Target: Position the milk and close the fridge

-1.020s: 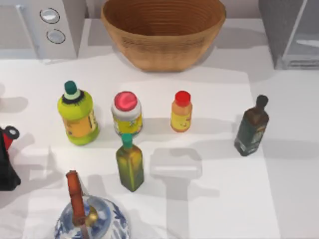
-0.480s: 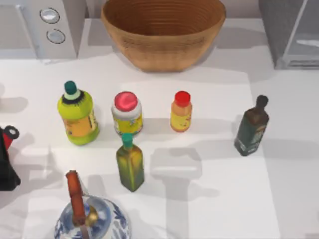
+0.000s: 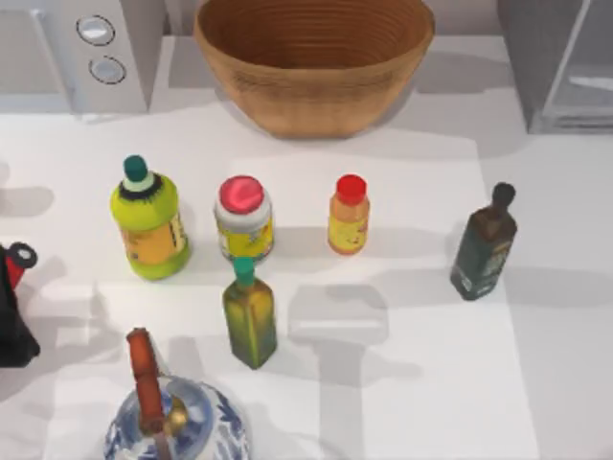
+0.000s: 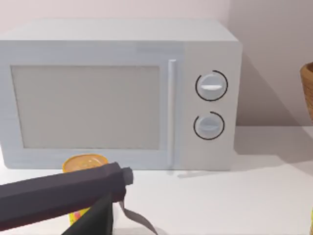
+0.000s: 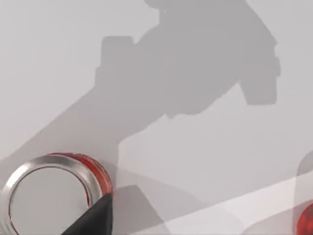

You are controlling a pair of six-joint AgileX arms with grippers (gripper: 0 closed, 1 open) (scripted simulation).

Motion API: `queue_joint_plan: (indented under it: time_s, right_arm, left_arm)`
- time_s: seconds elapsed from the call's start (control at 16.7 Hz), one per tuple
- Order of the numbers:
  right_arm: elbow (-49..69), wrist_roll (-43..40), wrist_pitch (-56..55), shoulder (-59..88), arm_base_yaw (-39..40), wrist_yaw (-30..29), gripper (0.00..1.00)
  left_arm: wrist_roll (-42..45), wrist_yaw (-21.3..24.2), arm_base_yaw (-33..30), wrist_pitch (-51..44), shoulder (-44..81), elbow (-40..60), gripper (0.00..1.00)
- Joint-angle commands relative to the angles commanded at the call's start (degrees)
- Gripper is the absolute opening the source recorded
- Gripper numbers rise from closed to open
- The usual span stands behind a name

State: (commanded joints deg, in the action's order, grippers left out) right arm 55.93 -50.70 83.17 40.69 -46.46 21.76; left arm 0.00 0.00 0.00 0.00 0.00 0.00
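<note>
L end effector (image 4: 110, 215) low nr table; state unclear.

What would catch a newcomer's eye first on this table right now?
Probably the big woven basket at the table's far edge, with a loose cluster of bright bottles in front of it: a yellow-green bottle, a red-lidded jar, an orange bottle. Next, the pale microwave with two round knobs at far left, and the grey fridge at far right.
</note>
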Motion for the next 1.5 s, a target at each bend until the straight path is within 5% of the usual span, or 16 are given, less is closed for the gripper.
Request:
queue_joint_plan:
  time_s: [0.48, 0.78, 1.02, 1.5]
  right_arm:
    - [11.3, -42.92, 3.67, 45.42, -37.57, 20.19, 1.0]
    - [18.12, -61.53, 3.31, 60.64, -52.97, 29.08, 1.0]
    - [20.89, -67.4, 2.28, 63.91, -57.25, 32.23, 1.0]
    - [20.98, -65.36, 0.37, 63.92, -55.21, 31.93, 1.0]
  left_arm:
    - [0.0, 0.0, 0.0, 0.0, 0.0, 0.0, 1.0]
    - [0.0, 0.0, 0.0, 0.0, 0.0, 0.0, 1.0]
    - [0.0, 0.0, 0.0, 0.0, 0.0, 0.0, 1.0]
    - [0.0, 0.0, 0.0, 0.0, 0.0, 0.0, 1.0]
